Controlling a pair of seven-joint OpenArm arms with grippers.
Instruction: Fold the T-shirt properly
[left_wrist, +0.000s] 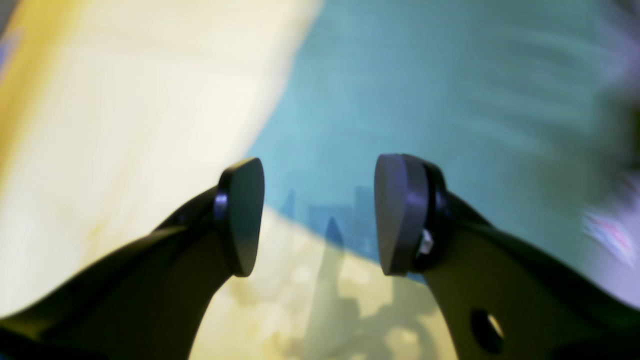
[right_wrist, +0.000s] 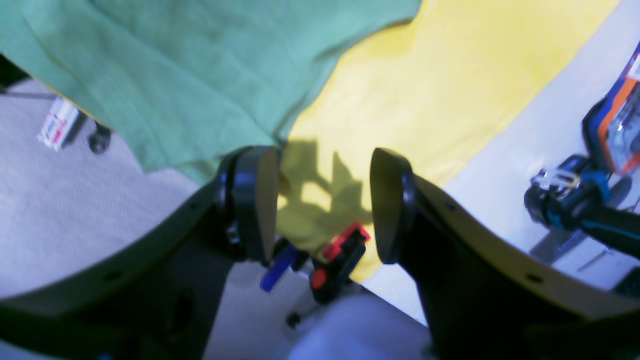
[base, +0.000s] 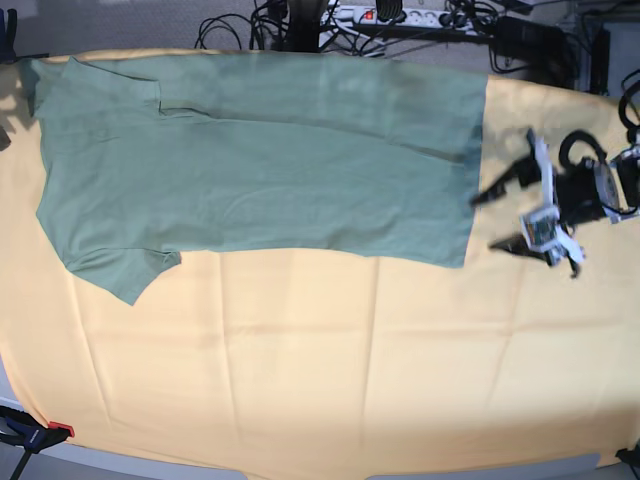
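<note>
The T-shirt lies spread flat across the far half of the yellow-orange cloth that covers the table, its length running side to side in the base view — sleeves and shoulders toward that view's left, the straight hem at the right. One short sleeve juts out at the lower left corner of the shirt; the other lies folded in near the far edge.

The left tool hangs just off the hem at the base view's right, blurred there. Its own wrist view, also smeared, shows the two dark pads standing wide apart with nothing between them, over the shirt's edge and the yellow cloth.

The right tool shows only in its own wrist view — jaws parted, nothing gripped, poised above a corner of the cloth with the green shirt just beyond. A red-and-black clamp bites the cloth's edge below the pads.
</note>
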